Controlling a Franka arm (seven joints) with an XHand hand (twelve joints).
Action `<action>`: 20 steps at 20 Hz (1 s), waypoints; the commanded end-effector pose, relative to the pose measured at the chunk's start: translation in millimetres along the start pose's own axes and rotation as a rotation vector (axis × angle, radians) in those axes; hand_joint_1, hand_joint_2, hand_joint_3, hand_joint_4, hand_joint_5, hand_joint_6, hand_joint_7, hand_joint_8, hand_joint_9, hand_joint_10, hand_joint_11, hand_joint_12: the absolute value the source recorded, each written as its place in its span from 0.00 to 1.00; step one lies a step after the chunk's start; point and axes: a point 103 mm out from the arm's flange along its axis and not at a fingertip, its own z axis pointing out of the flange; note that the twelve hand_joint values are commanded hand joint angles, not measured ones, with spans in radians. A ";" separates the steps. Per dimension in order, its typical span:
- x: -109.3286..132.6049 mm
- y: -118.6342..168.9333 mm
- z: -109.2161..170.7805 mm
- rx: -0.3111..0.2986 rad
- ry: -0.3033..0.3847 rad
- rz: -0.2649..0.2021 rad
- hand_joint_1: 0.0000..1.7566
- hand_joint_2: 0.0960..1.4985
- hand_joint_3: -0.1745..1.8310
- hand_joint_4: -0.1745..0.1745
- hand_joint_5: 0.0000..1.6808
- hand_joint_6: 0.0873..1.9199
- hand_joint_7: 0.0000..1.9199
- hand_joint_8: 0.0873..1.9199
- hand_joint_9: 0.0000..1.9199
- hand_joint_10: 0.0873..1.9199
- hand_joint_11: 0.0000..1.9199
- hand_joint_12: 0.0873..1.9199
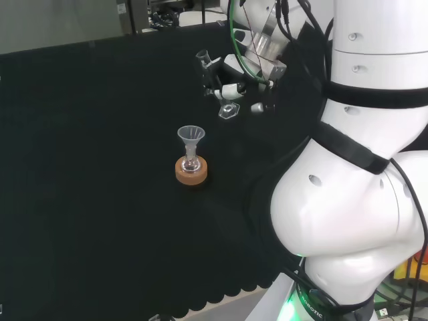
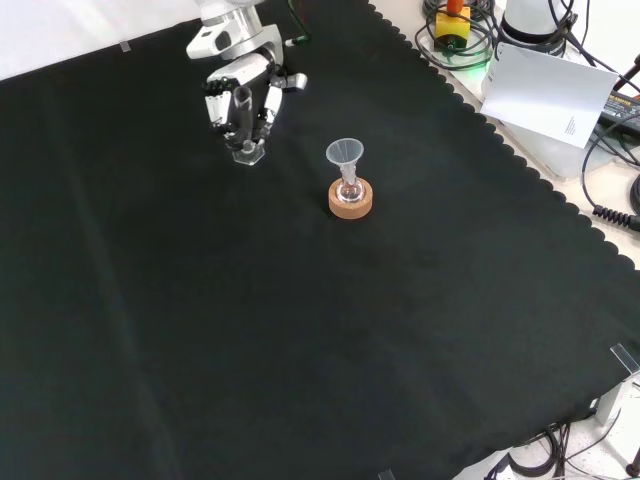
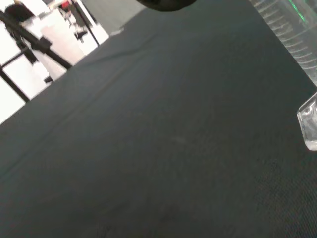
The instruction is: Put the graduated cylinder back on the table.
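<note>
On the black cloth [image 2: 300, 330] there is one clear funnel [image 2: 345, 153], one small flask [image 2: 349, 190] under it and one cork ring [image 2: 351, 202] as its stand. One graduated cylinder [image 2: 247, 150] is there too, in the one hand [image 2: 240, 95].

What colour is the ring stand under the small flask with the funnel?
The cork ring is light brown, best seen in the front view.

Black cloth [image 2: 300, 330] with a scalloped edge covers the bench. A black and white hand [image 2: 240, 100] holds a clear cylinder [image 2: 247, 152] marked with fine lines. A clear funnel [image 2: 345, 155] tops a clear flask on a tan cork ring [image 2: 351, 203].
</note>
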 end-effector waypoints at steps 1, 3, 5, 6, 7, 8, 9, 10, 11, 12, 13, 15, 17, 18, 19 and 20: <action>-25.7 18.7 5.6 -0.104 0.023 0.000 0.64 0.75 0.09 0.11 0.55 0.55 0.64 0.13 0.74 0.00 0.67 0.34; -29.6 21.6 7.0 -0.120 0.028 0.004 0.64 0.75 0.09 0.11 0.55 0.55 0.64 0.13 0.74 0.00 0.67 0.34; -33.9 25.7 8.9 -0.125 0.041 0.008 0.64 0.75 0.09 0.10 0.55 0.55 0.63 0.13 0.74 0.00 0.67 0.34; -35.9 27.8 10.0 -0.123 0.048 0.010 0.64 0.75 0.09 0.10 0.55 0.55 0.63 0.13 0.74 0.00 0.67 0.34; -38.0 29.7 11.8 -0.122 0.056 0.014 0.64 0.75 0.09 0.10 0.55 0.55 0.63 0.13 0.74 0.00 0.67 0.34; -40.0 31.3 13.8 -0.122 0.062 0.019 0.64 0.75 0.09 0.10 0.55 0.55 0.63 0.13 0.74 0.00 0.67 0.34; -41.8 32.5 15.5 -0.126 0.071 0.023 0.64 0.75 0.09 0.10 0.55 0.55 0.63 0.13 0.74 0.00 0.67 0.34; -43.5 33.9 17.1 -0.131 0.082 0.027 0.64 0.75 0.09 0.10 0.55 0.55 0.63 0.13 0.74 0.00 0.67 0.34; -45.1 35.1 18.4 -0.136 0.088 0.030 0.64 0.75 0.09 0.10 0.55 0.55 0.63 0.13 0.74 0.00 0.66 0.34; -46.3 36.3 19.5 -0.139 0.095 0.032 0.64 0.75 0.09 0.10 0.55 0.55 0.63 0.13 0.74 0.00 0.66 0.34; -47.6 37.5 20.7 -0.142 0.100 0.034 0.64 0.75 0.09 0.10 0.55 0.55 0.63 0.13 0.74 0.00 0.66 0.34; -49.9 39.2 22.9 -0.148 0.113 0.040 0.64 0.75 0.09 0.09 0.55 0.55 0.63 0.13 0.74 0.00 0.66 0.34; -52.1 39.8 25.0 -0.156 0.120 0.045 0.64 0.75 0.09 0.09 0.55 0.55 0.63 0.13 0.74 0.00 0.66 0.35; -53.3 39.7 26.0 -0.161 0.125 0.048 0.64 0.75 0.09 0.09 0.55 0.55 0.63 0.13 0.74 0.00 0.66 0.35; -54.5 39.2 26.9 -0.166 0.123 0.052 0.64 0.75 0.09 0.09 0.55 0.55 0.63 0.13 0.74 0.00 0.66 0.35; -56.0 38.6 28.2 -0.173 0.125 0.059 0.64 0.75 0.09 0.09 0.55 0.55 0.63 0.13 0.74 0.00 0.66 0.35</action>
